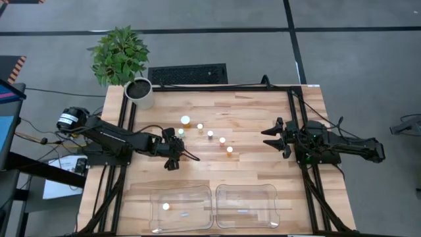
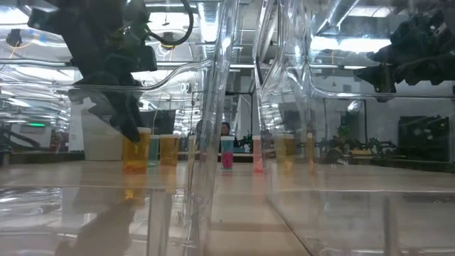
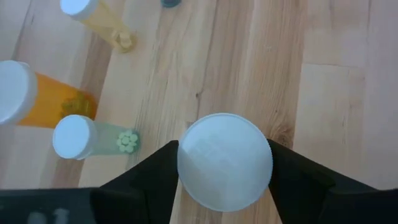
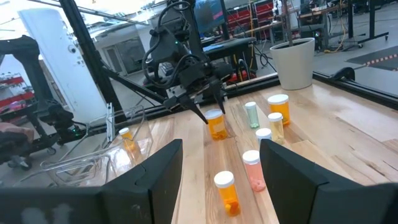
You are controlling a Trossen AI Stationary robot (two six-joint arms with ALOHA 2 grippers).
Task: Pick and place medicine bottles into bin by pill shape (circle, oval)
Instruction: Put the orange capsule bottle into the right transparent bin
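Surface: light wooden table (image 1: 250, 118) of butcher-block planks, framed by dark rails, filling the centre of the high view.

Medicine bottles: a loose diagonal row of white-capped bottles (image 1: 210, 134) near the table's middle, running from upper left to lower right. One amber bottle (image 4: 217, 124) stands between the left gripper's fingers. One further bottle (image 1: 166, 207) lies inside the left bin.

Bins: two clear plastic bins along the lower edge of the high view, left bin (image 1: 181, 207) and right bin (image 1: 245, 206), side by side.

Left gripper (image 1: 176, 153): left of centre, pointing right. Its fingers flank the white cap (image 3: 224, 161) of the amber bottle, jaws part open around it.

Right gripper (image 1: 271, 136): at the right side of the table, well apart from the bottles; jaws part open, holding nothing.

Other items: white plant pot (image 1: 139, 93) with a green leafy plant (image 1: 120, 54) at the table's upper left corner; black keyboard (image 1: 187, 74) just beyond the far edge.

Room: grey floor with dark lines; workshop racks, benches and ceiling lights show behind the table in the low view.
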